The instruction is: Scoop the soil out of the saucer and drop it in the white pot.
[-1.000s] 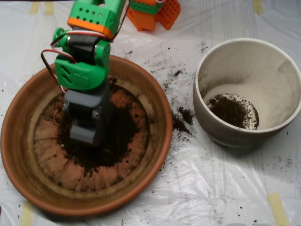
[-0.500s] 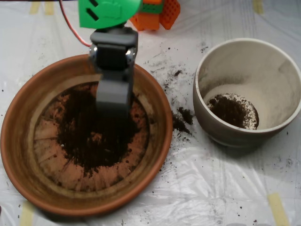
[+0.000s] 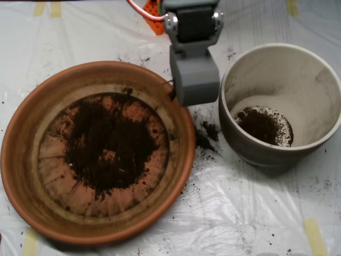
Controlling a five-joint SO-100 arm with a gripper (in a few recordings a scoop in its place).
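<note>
1. Terracotta saucer (image 3: 21,160) at left; soil (image 3: 109,146) spread over the middle of its base.
2. Grey scoop (image 3: 194,80) between saucer and pot, over the saucer's right rim; halves look closed, contents not visible.
3. Pot (image 3: 256,64) at right, small soil patch inside.
4. Spilled crumbs (image 3: 205,136) on plastic sheet (image 3: 240,213) between them.

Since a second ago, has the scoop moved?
Yes. The scoop has gone from over the soil in the saucer rightward, to the gap beside the pot.
</note>
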